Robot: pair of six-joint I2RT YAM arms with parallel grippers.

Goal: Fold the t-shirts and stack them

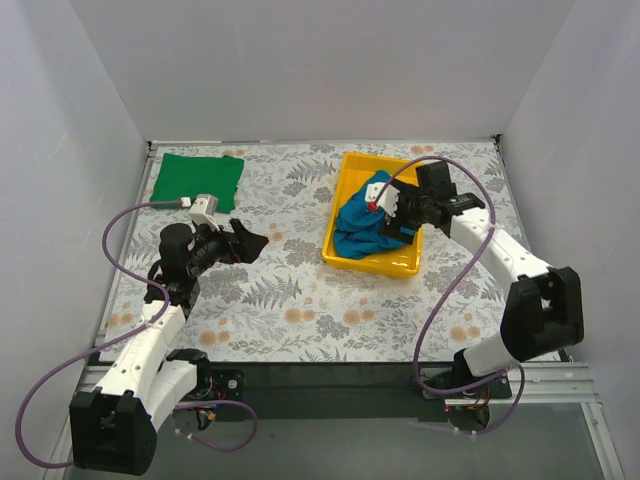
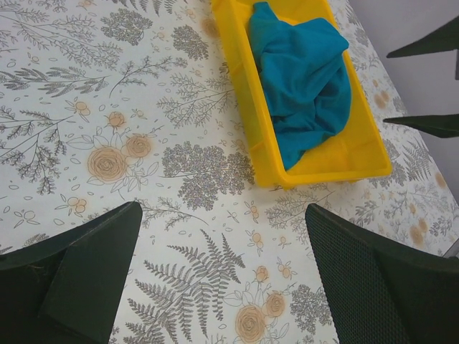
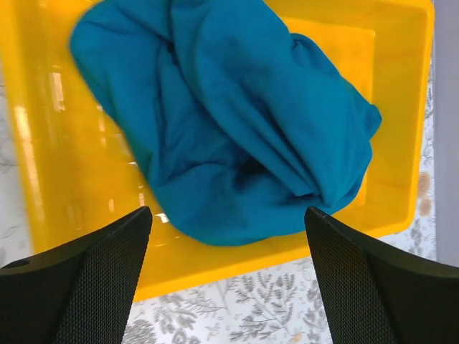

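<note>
The green t-shirt (image 1: 198, 180) lies folded as a flat rectangle at the table's far left. The teal-blue t-shirt (image 1: 358, 228) lies crumpled in the yellow tray (image 1: 350, 172); it also shows in the left wrist view (image 2: 305, 79) and the right wrist view (image 3: 229, 122). My right gripper (image 1: 397, 213) hovers open over the tray's right side, above the blue shirt, holding nothing; in its own view (image 3: 228, 269) the jaws stand wide apart. My left gripper (image 1: 250, 243) is open and empty above the bare table, left of the tray; its jaws (image 2: 222, 276) stand wide apart.
The yellow tray (image 2: 326, 163) sits right of centre on the flower-patterned tablecloth (image 1: 290, 290). White walls close in the table on the left, back and right. Purple cables loop beside both arms.
</note>
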